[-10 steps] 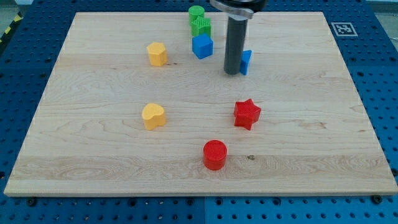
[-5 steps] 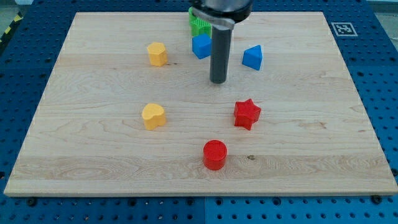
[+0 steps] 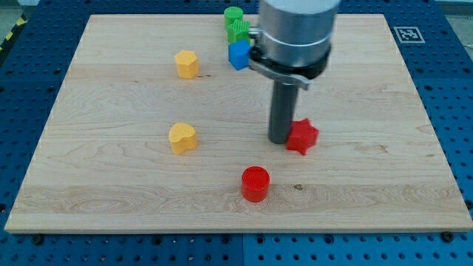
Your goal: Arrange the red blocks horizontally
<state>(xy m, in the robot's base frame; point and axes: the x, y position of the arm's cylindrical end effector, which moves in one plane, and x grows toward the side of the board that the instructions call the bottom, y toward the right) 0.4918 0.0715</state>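
My tip (image 3: pixel 279 140) stood on the wooden board (image 3: pixel 384 148) right of centre, pressed against the left side of the red star block (image 3: pixel 302 137); being a bare rod, it had nothing to close or open and grasped nothing, only touching the star from the side. The red cylinder block (image 3: pixel 256 183) lay nearer and to the left of the star, well apart from it, so the two red blocks sat on a diagonal rather than level with each other. On the left half, a yellow heart-shaped block (image 3: pixel 182 137) sat about level with the star, and a yellow block (image 3: pixel 187 64) lay farther back. At the far edge, a blue cube (image 3: pixel 239 55) sat just in front of a green block (image 3: pixel 238 31) and a green cylinder (image 3: pixel 233 15), all close beside the arm's grey body (image 3: pixel 295 33). No containers stood on the board.
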